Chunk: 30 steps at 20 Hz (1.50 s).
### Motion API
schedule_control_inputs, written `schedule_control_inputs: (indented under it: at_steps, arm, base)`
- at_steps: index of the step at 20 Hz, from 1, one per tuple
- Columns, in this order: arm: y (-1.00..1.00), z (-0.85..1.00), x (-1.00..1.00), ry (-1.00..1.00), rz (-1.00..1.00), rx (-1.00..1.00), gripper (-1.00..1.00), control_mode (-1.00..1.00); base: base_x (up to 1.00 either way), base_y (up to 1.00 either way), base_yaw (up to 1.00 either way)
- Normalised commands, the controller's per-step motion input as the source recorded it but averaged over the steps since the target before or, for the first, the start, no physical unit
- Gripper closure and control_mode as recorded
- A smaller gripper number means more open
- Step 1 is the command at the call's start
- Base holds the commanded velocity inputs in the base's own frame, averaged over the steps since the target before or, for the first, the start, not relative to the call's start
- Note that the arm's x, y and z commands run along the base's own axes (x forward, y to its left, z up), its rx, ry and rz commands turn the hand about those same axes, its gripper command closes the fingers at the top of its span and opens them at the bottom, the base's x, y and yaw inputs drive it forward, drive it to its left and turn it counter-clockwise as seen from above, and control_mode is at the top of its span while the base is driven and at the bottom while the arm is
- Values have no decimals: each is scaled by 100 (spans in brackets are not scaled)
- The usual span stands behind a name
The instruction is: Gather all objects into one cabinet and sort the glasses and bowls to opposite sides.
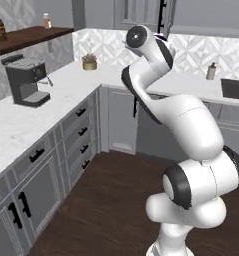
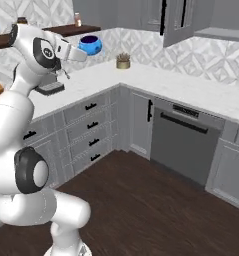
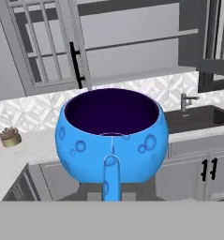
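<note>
Item: blue bowl (image 3: 112, 140), upright, carried in the air, mouth up so it can go onto a shelf level. Tool (image 3: 112, 180) pinching the handle on the bowl's near side, one finger on either side of it. Ahead of and above the tool: grey cabinet (image 3: 132, 51), doors open, shelf bare. Below the tool: white bench (image 2: 156, 82), well apart.

Left base view: behind the arm (image 1: 186, 130), faces the counter corner (image 1: 103, 75). Right base view: from the other side, faces the same corner, potted plant (image 2: 123, 60) shared with left. Hand view: very close on the blue bowl (image 3: 112, 136), facing the open wall cabinet (image 3: 132, 51) beyond.
</note>
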Motion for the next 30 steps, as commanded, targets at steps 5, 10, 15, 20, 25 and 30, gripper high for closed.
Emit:
schedule_control_inputs:
  at_steps: [5,10,15,20,25,30]
  arm:
    - [0,0,0,0,0,0,100,100]
    - [0,0,0,0,0,0,100,100]
    - [0,0,0,0,0,0,100,100]
    - [0,0,0,0,0,0,100,100]
    - [0,0,0,0,0,0,100,100]
    - [0,0,0,0,0,0,100,100]
  base:
    - [-61,0,57]
    - [-56,0,57]
    - [-51,0,55]
    - [-41,1,50]
    - [-35,14,45]
    - [-15,56,20]
